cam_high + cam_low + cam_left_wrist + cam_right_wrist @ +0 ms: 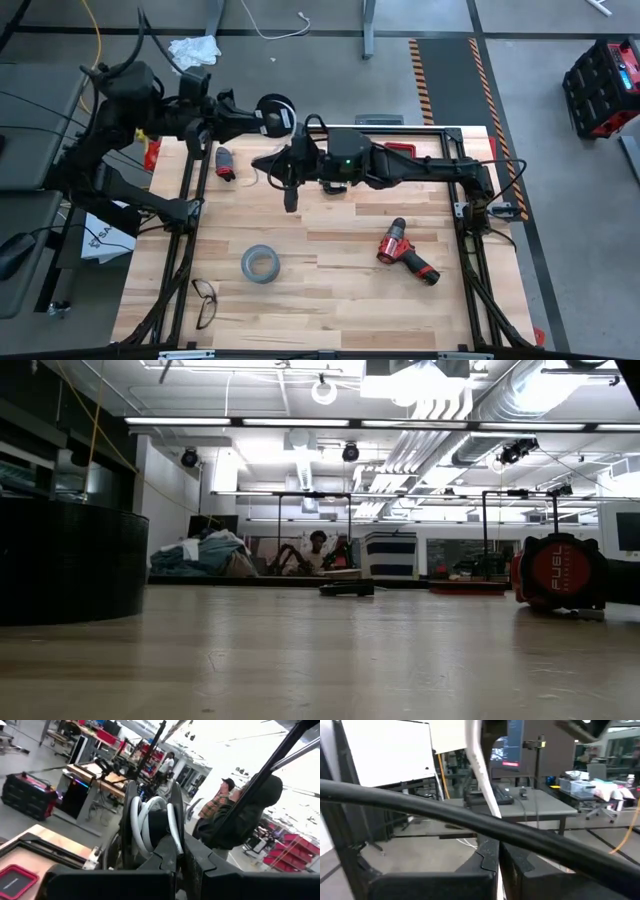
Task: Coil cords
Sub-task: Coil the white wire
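Observation:
The small black round spool (276, 113) with a white label is held in the air over the table's far edge by my left gripper (258, 120), which is shut on it. In the left wrist view several turns of the thin white cord (146, 822) lie wound between the spool's two black flanges. My right gripper (264, 160) reaches in from the table's right, just near of the spool, and is shut on the white cord (481, 767). Neither gripper shows in the low view. My left gripper holds the spool at its lower rim (167, 851), where the shut fingers (192, 865) meet it; the fingers hide the exact place. The spool stands on edge beyond the fingertips, lifted clear of the table, with its label side toward the high camera. My right gripper pinches a single strand of the white cord (492, 812) between its two fingers (482, 865). The cord curves away from the fingertips and looks slack. The fingers lie level, pointing toward the table's left, and the cord is clear of the table.
A grey tape roll (258, 263), a red drill (405, 251), a pair of glasses (204, 300) and a small red-and-black tool (224, 162) lie on the wooden table. A red tray (400, 148) lies at the far edge. People stand in the room beyond.

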Tool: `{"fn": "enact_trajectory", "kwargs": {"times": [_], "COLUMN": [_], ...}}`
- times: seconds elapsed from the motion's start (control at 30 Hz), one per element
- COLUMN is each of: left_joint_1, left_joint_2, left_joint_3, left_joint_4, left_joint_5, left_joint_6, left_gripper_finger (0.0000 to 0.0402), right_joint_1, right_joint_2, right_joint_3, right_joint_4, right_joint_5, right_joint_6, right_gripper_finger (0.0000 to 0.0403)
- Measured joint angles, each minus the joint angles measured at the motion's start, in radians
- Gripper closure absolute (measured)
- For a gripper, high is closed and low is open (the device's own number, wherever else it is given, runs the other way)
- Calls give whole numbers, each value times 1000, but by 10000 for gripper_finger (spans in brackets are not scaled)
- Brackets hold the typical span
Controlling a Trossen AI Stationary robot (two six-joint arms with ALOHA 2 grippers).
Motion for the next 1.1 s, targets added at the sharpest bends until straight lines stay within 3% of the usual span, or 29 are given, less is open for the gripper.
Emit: {"fn": "enact_trajectory", "kwargs": {"times": [0.2, 0.47, 0.83, 1.1], "left_joint_1": [0, 0, 0, -12], "left_joint_2": [-3, 10, 13, 59], "left_joint_3": [0, 0, 0, 1], "left_joint_4": [12, 16, 17, 20], "left_joint_5": [-37, 107, 81, 201], "left_joint_6": [-26, -258, -263, -394], "left_gripper_finger": [401, 401, 401, 401], "right_joint_1": [28, 18, 35, 24], "right_joint_2": [0, 0, 0, -2], "right_joint_3": [0, 0, 0, 0], "right_joint_4": [-2, 45, 102, 159], "right_joint_5": [-1, 23, -5, -7], "right_joint_6": [-36, -56, -56, -63], "right_gripper_finger": [403, 403, 403, 403]}}
